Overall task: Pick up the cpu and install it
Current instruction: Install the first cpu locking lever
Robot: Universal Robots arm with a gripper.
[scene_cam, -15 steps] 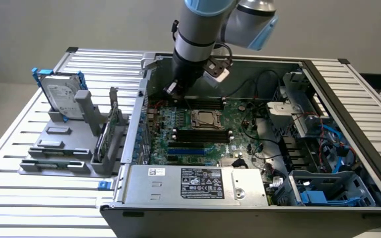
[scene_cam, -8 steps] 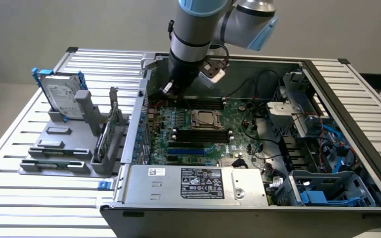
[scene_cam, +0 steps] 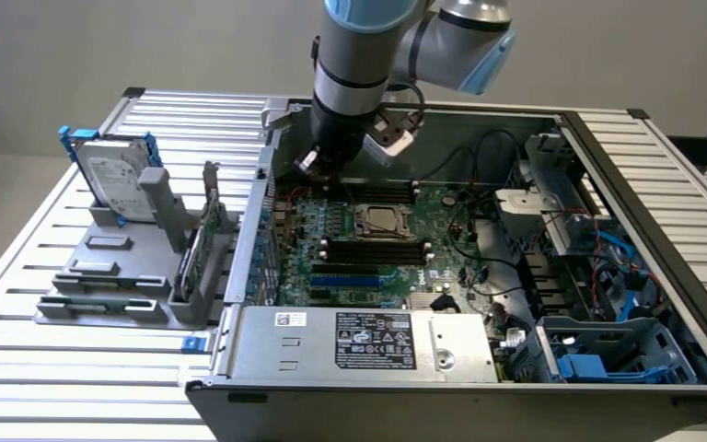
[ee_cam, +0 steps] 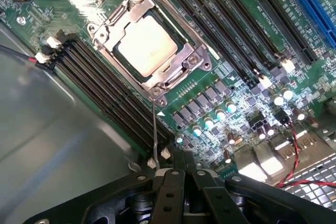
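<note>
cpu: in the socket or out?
In. The cpu lies flat inside the socket frame, metal top up.

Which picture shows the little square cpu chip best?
The wrist view. The cpu is seen close up there, lying in its metal socket frame. In the exterior view it is a tiny square on the green board.

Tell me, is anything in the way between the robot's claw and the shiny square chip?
Yes, the socket's thin raised metal lever stands between them. The cpu lies in its socket, a metal frame around its edges, its top bare. The shut gripper hangs over the board to one side of it.
</note>
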